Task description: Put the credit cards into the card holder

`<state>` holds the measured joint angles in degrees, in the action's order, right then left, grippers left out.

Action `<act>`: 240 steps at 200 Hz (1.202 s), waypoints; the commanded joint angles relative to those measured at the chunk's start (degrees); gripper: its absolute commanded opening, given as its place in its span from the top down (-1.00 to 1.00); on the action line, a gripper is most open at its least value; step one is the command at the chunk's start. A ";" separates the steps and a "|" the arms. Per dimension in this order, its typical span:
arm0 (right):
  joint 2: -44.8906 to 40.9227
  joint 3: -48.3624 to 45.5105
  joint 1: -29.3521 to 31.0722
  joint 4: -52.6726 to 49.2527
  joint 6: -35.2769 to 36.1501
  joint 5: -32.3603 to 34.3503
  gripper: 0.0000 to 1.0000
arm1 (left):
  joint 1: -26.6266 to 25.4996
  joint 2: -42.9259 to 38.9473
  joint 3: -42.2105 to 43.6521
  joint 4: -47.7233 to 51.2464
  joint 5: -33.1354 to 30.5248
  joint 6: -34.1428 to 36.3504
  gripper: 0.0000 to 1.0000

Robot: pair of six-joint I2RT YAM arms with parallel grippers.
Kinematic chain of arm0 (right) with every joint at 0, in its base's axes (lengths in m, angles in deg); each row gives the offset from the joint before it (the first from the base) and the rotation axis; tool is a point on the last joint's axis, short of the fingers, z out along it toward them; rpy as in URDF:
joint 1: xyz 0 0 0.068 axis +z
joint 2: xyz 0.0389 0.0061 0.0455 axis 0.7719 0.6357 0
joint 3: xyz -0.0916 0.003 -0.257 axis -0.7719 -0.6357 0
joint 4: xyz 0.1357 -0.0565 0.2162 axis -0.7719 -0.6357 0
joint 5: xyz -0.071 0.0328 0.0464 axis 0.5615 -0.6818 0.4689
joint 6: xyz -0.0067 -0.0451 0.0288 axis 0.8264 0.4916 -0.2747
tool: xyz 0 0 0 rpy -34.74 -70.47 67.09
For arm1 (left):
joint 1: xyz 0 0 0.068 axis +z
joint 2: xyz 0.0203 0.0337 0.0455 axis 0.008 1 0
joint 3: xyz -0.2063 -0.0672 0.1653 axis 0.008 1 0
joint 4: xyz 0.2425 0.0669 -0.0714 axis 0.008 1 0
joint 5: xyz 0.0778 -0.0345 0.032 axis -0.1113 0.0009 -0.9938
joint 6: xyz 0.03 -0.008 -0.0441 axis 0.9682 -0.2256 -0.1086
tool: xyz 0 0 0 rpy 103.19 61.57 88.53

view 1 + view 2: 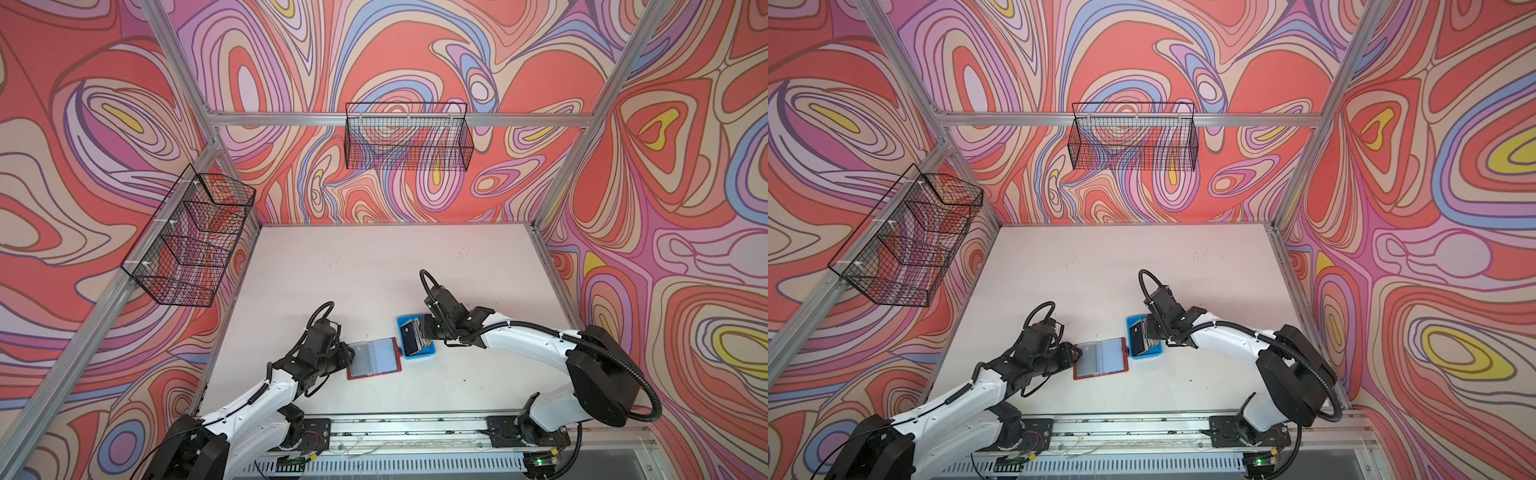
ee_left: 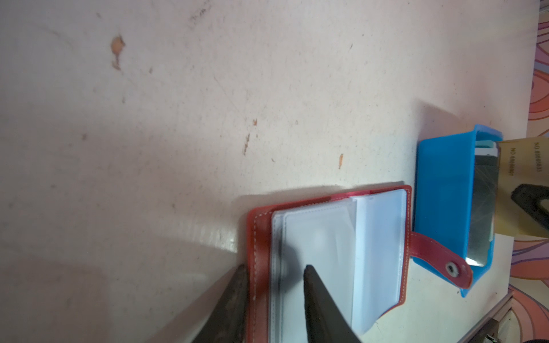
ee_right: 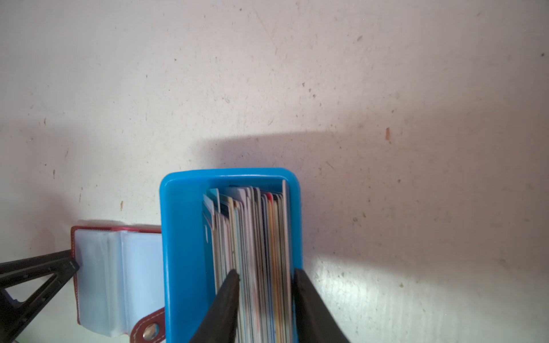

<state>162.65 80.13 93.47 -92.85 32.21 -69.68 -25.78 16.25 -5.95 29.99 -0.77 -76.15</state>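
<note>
Red-brown card holder (image 2: pixel 332 261) lies open, frosted sleeves showing.
Left gripper (image 2: pixel 276 276) is part open over its cover's edge; right gripper (image 3: pixel 266 279) is part open around credit cards (image 3: pixel 255 237), "NO 8888..." legible.

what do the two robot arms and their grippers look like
Both arms have glossy white link shells with black joint housings. A black corrugated cable conduit loops along each. The left gripper and right gripper are matte black, with slim fingers tapering to narrow tips. No lettering is readable on them.
</note>
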 commanded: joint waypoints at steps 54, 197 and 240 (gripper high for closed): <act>-2.28 -1.01 -0.62 -1.63 0.13 2.68 0.47 | 0.22 -0.01 -0.46 0.86 0.42 -0.15 0.31; -3.96 -1.36 -1.19 -2.88 0.47 2.98 0.78 | 0.22 -0.61 -0.72 1.38 -0.08 0.02 0.32; -4.19 -1.62 -1.37 -3.00 0.52 2.95 0.99 | 0.22 -1.20 -1.20 2.35 -0.15 0.19 0.32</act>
<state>159.50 79.45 92.55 -95.08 32.45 -67.56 -25.78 16.01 -5.95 30.43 -0.60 -76.15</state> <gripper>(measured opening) 0.057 0.343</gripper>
